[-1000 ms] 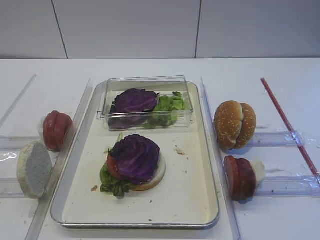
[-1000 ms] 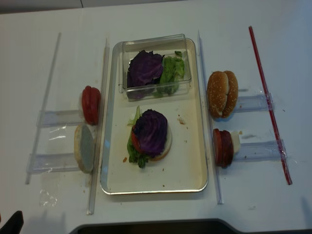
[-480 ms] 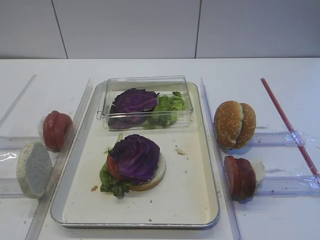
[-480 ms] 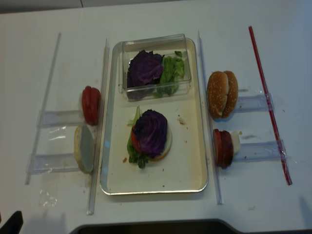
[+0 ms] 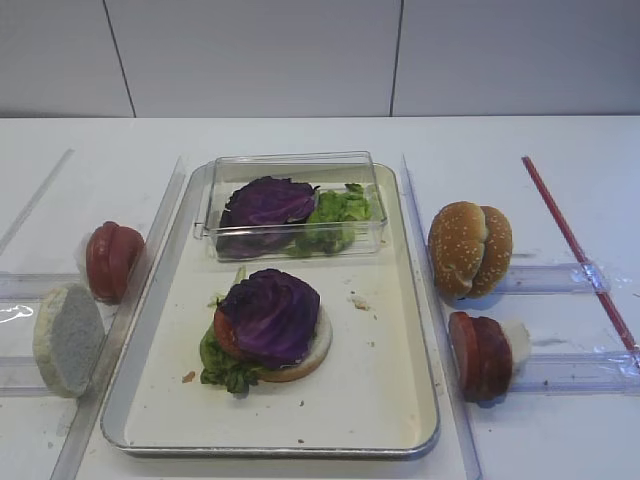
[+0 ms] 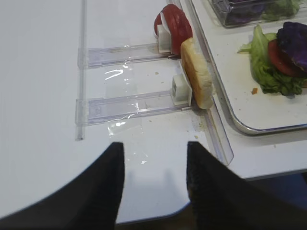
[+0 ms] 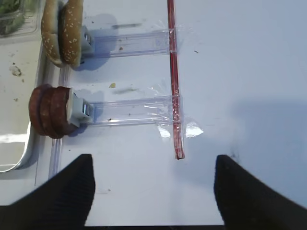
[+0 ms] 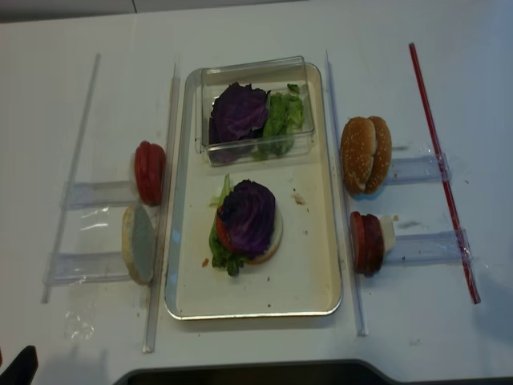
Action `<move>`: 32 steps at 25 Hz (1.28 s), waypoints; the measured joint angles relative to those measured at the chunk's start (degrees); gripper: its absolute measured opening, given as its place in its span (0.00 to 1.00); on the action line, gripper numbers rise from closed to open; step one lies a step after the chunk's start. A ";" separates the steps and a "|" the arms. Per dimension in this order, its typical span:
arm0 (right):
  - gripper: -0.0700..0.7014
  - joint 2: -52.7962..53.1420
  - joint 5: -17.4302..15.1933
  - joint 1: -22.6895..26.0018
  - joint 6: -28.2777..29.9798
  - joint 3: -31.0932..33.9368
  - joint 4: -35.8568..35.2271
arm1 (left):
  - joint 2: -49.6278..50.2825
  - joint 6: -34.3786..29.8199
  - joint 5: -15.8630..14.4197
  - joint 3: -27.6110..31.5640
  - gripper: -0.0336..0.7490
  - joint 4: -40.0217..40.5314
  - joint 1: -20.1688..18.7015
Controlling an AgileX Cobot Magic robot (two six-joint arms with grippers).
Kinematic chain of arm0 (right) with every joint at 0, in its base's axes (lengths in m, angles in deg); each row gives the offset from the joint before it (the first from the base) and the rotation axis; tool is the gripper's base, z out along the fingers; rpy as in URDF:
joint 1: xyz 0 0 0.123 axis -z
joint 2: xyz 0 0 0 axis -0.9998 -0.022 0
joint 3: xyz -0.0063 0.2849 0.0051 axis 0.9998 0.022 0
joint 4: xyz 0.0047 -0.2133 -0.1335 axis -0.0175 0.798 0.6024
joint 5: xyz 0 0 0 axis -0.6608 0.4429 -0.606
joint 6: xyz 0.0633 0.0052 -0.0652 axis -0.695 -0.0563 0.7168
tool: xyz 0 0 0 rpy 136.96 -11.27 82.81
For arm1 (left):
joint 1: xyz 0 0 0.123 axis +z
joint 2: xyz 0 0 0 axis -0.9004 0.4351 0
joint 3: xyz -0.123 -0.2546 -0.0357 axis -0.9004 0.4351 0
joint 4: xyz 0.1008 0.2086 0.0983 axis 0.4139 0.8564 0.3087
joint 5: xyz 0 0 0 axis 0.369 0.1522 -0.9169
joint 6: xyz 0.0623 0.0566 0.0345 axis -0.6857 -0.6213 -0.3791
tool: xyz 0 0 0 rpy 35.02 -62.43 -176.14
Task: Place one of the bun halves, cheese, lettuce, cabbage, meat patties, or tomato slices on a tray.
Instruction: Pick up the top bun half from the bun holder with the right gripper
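Right wrist view: right pincer [image 7: 153,191] spread wide and empty, bun [image 7: 62,31] and patties [image 7: 50,111] well ahead, left of it.

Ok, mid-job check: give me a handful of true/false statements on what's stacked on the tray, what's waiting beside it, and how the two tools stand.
1. Purple cabbage tops the stack on the tray. True.
2. The meat patties lie flat on the tray. False: they stand on edge on the table right of it.
3. The right tool is open and holds nothing. True.
4. The sesame bun halves are inside the clear box. False: the box holds cabbage and lettuce; the buns stand right of the tray.
5. The left tool grips the pale bun half. False: it is open, short of it.
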 joint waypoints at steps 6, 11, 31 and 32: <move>0.78 -10.69 3.24 0.00 0.00 -5.58 -2.23 | 0.00 0.00 0.00 0.00 0.42 0.00 0.00; 0.75 -16.43 5.22 0.00 0.00 -8.54 -4.51 | 0.00 0.00 0.00 0.00 0.42 0.00 0.00; 0.67 -51.81 -4.32 -10.52 -7.57 -35.40 -8.50 | 0.00 0.00 0.00 0.00 0.42 0.00 0.00; 0.67 -53.73 -4.32 -11.99 -8.13 -36.48 -8.41 | 0.00 0.00 0.00 0.00 0.42 0.00 0.00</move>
